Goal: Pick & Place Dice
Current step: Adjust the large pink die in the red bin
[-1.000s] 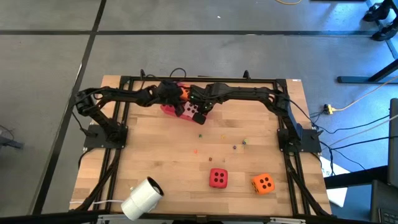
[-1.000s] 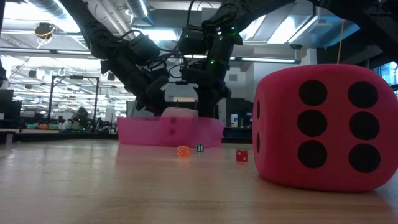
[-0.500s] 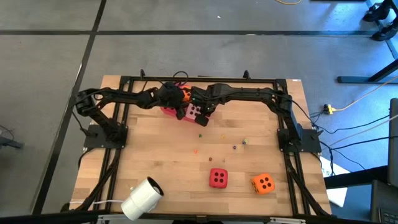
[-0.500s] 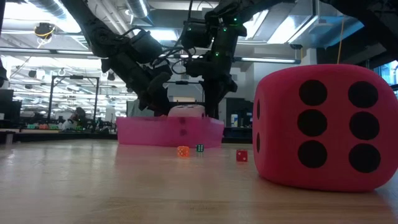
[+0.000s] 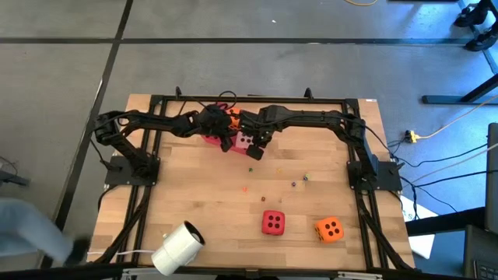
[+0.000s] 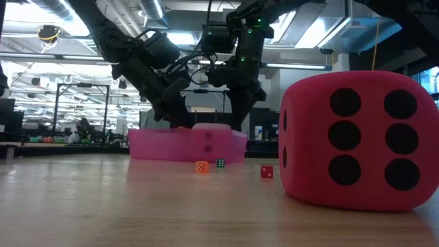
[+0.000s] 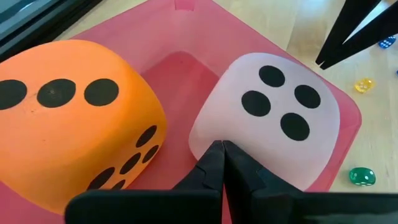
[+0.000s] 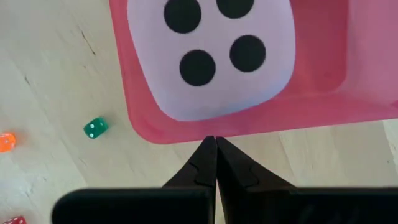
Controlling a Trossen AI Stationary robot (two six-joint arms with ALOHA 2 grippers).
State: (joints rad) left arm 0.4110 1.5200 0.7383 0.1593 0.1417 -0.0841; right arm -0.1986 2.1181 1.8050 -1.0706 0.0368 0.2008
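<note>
- At the far middle of the desk (image 5: pixel 194 202) I have both arms meeting over the red tray (image 7: pixel 323 87).
- Inside the tray sit two dice side by side: an orange die (image 7: pixel 68 118) and a pink die (image 7: pixel 273 118) with four pips up.
- My left end effector (image 7: pixel 217 163) hangs over the tray between those two dice, fingers pressed together, holding nothing.
- My right end effector (image 8: pixel 214 155) sits just outside the tray's rim beside the pink die, fingers also fully closed and empty.
- Near the desk's front edge, well apart from the tray, a red die (image 5: pixel 272 222) and a second orange die (image 5: pixel 330 229) lie close to each other.
- A white roll (image 5: pixel 177 247) lies at the front left.
- Tiny coloured dice (image 5: pixel 251 169) are scattered on the wood between tray and front dice.
</note>
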